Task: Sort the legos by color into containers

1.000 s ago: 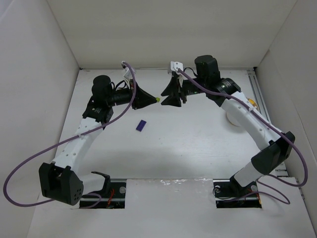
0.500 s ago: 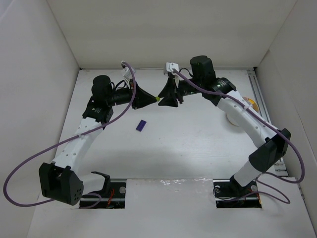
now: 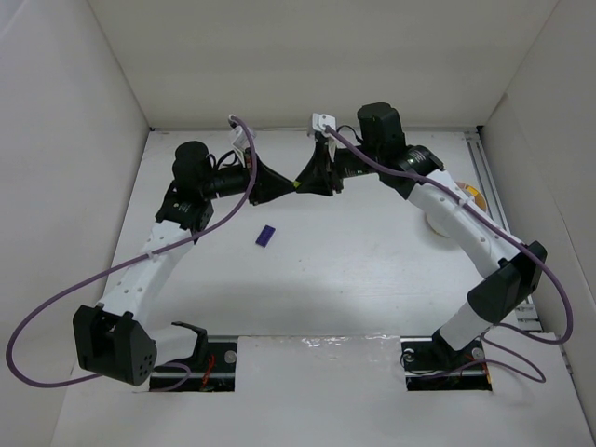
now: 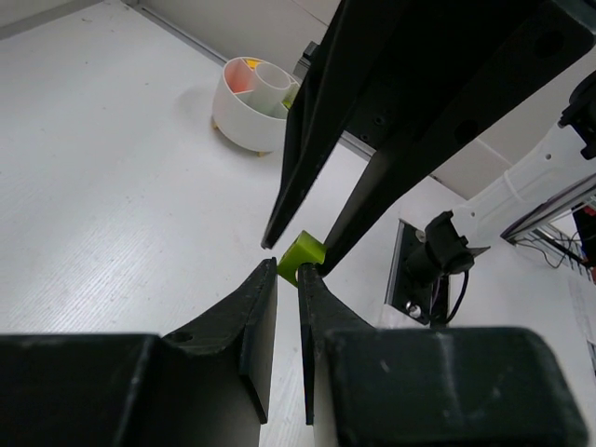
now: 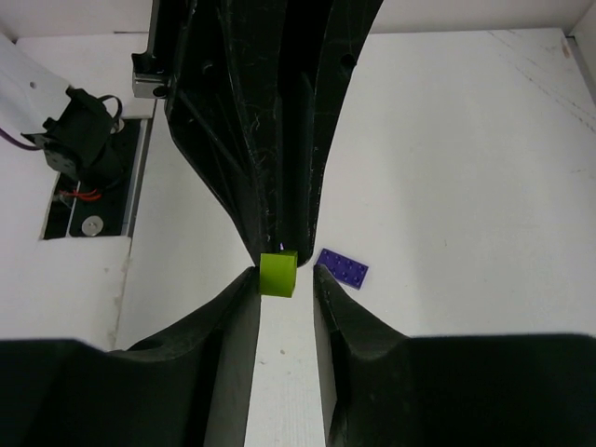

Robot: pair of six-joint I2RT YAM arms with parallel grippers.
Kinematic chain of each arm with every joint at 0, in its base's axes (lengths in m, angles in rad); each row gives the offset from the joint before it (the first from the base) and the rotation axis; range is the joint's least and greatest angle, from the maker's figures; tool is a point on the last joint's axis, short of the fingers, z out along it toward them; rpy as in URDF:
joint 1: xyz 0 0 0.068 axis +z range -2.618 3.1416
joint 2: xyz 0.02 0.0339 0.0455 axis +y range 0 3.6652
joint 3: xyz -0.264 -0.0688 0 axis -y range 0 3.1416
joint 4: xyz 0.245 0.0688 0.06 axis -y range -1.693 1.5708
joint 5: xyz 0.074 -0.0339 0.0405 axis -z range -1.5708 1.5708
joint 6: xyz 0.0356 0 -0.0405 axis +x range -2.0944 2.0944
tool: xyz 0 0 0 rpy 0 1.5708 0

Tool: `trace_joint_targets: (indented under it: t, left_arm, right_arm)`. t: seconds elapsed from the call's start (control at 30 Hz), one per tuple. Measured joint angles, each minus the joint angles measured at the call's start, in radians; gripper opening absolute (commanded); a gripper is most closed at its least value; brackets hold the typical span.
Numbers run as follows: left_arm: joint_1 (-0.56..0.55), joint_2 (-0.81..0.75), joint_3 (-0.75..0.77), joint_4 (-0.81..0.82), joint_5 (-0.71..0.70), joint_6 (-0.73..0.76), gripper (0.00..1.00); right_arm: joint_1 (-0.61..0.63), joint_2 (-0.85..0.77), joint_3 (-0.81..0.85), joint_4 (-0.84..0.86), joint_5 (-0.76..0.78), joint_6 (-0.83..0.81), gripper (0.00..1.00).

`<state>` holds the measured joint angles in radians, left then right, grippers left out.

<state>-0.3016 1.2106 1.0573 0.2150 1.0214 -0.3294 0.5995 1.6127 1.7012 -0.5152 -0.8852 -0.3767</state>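
A lime green lego (image 3: 296, 186) hangs in the air above the back of the table, pinched at one end by my left gripper (image 3: 290, 187), which is shut on it. In the left wrist view the lime green lego (image 4: 303, 256) sticks out past my left gripper (image 4: 287, 270). My right gripper (image 3: 302, 184) faces it tip to tip. Its jaws straddle the lime green lego (image 5: 277, 273): one finger touches it, and a small gap shows at the other. A purple lego (image 3: 265, 236) lies flat on the table. The containers (image 4: 244, 112) hold coloured bricks.
The round white bowl (image 3: 436, 224) stands at the right, partly hidden by my right arm. White walls close in the table on the left, back and right. A metal rail (image 3: 484, 172) runs along the right edge.
My right gripper has moved left up to the left gripper, and its jaws have narrowed around the lime green lego. The left arm has held still.
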Motion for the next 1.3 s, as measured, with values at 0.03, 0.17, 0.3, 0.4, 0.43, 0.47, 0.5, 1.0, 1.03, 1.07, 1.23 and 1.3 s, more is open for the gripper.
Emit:
trace_joint_targets:
  t: [0.03,0.17,0.3,0.4,0.43,0.47,0.5,1.0,1.03,1.07,1.23,1.3]
  left_arm:
    - [0.000,0.000,0.000,0.002,-0.001,0.000,0.00]
    - [0.001,0.000,0.000,0.004,-0.006,0.009,0.07]
    - [0.001,0.000,0.000,0.003,-0.009,0.017,0.27]
    - [0.006,0.002,-0.001,-0.002,-0.024,0.038,0.47]
    - [0.009,0.003,-0.002,-0.006,-0.031,0.042,0.56]
    - [0.012,0.003,-0.002,-0.010,-0.038,0.051,0.58]
    - [0.015,0.003,-0.003,-0.015,-0.042,0.060,0.60]
    - [0.000,-0.144,-0.158,-0.042,0.042,0.227,0.68]
    - [0.000,-0.148,-0.158,-0.050,0.043,0.248,0.68]
    - [0.000,-0.150,-0.158,-0.059,0.044,0.267,0.68]
    - [-0.001,-0.144,-0.158,-0.117,0.005,0.345,0.68]
    - [0.000,-0.134,-0.156,-0.134,-0.010,0.365,0.68]
  right_arm:
    - [0.002,0.000,0.001,0.002,0.001,0.003,0.29]
    - [0.005,0.002,0.001,0.004,0.006,0.017,0.16]
    - [0.005,0.004,0.002,0.007,0.006,0.024,0.06]
    - [0.004,0.003,0.002,0.007,0.002,0.033,0.05]
    - [0.004,0.002,0.002,0.006,0.001,0.035,0.03]
    - [0.004,0.001,0.001,0.006,0.000,0.037,0.03]
    - [0.004,-0.002,0.000,0.004,-0.001,0.038,0.03]
    - [-0.310,-0.167,-0.234,-0.073,0.085,-0.021,0.00]
    - [-0.348,-0.174,-0.235,-0.101,0.091,-0.040,0.00]
    - [-0.383,-0.180,-0.237,-0.131,0.096,-0.062,0.00]
    - [-0.587,-0.260,-0.312,-0.296,0.146,-0.183,0.00]
    - [-0.678,-0.304,-0.361,-0.348,0.184,-0.218,0.00]
